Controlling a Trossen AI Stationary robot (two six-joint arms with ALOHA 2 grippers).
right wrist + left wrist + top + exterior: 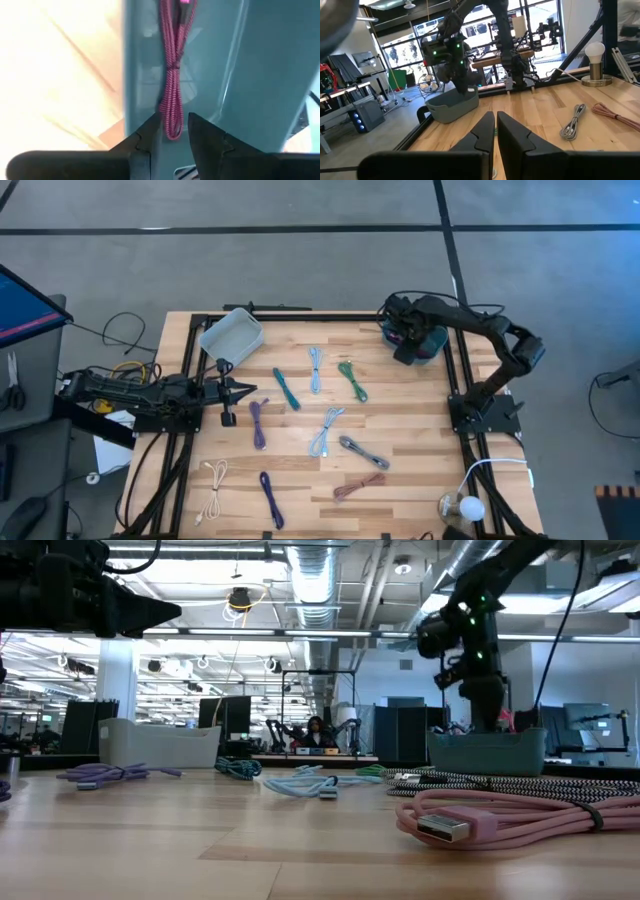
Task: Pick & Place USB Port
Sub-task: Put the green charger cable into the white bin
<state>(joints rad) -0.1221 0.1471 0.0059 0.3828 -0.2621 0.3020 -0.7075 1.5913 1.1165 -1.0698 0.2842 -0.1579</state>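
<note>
My right gripper [410,340] reaches down into the teal bin [428,346] at the table's far right. In the right wrist view it [173,122] is slightly open. A bundled magenta cable [172,65] is above the bin's floor, and its looped near end [173,131] is between the fingertips. My left gripper [250,390] is shut and empty, held level over the table's left side; it also shows in the left wrist view [495,120]. My right gripper's fingers [150,132] point down into the bin and stand on either side of the magenta cable's looped end [173,131]. A gap shows beside one finger. Whether they touch the cable, I cannot tell. The cable is above the bin floor.
A pale blue bin [232,332] stands at the far left. Several bundled cables lie on the wood: teal [287,388], light blue [316,368], green [352,380], purple [258,422], grey braided [362,452], pink [358,485], white [213,485]. A lamp [462,505] stands near right.
</note>
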